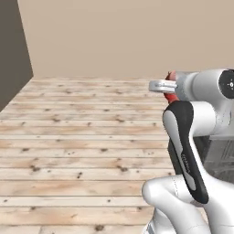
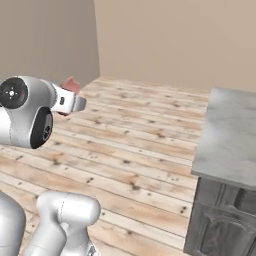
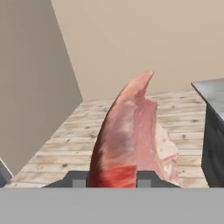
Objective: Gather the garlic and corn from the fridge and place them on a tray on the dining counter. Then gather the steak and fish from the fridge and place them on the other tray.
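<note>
One red steak (image 3: pixel 131 140) stands upright between our jaws, which grip it near its lower end, held above the wooden floor (image 1: pixel 82 137), left of the dining counter (image 2: pixel 230 135).

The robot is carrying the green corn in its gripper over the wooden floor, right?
Not quite. The gripper is shut on the steak, a red and pink piece of meat, not green corn. The hand view shows it standing up between the fingers. The rest is right: it is carried above the wooden floor.
</note>
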Robot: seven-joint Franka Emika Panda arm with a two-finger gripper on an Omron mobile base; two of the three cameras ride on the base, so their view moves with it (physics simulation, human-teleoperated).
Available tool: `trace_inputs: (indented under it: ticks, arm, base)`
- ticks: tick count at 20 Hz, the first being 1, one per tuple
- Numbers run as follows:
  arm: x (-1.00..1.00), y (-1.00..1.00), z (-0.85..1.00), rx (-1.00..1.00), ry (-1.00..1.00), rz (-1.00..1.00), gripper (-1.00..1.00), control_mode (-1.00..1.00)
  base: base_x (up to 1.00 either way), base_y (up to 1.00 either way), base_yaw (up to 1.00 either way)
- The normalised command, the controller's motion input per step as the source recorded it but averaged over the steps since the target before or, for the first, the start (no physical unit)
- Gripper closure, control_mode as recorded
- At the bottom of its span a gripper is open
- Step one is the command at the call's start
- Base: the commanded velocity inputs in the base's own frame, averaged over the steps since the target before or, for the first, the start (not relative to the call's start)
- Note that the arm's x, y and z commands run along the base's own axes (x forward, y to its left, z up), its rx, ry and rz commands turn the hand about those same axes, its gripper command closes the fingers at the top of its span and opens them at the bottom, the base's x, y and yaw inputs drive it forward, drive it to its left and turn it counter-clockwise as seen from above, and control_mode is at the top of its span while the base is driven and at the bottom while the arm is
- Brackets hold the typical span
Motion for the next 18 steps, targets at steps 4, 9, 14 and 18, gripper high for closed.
trace_inputs:
  ticks: [4,9,14,18]
  arm:
    - [0.00,0.00,0.00,0.00,0.00,0.00,1.00,1.00]
    - [0.00,0.00,0.00,0.00,0.00,0.00,1.00,1.00]
    - [0.00,0.00,0.00,0.00,0.00,0.00,1.00,1.00]
    - [0.00,0.00,0.00,0.00,0.00,0.00,1.00,1.00]
  base:
    - [1.00,0.65,-0.28]
    - [1.00,0.90,-0.23]
    - [1.00,0.61,-0.30]
    - [1.00,0.32,-0.33]
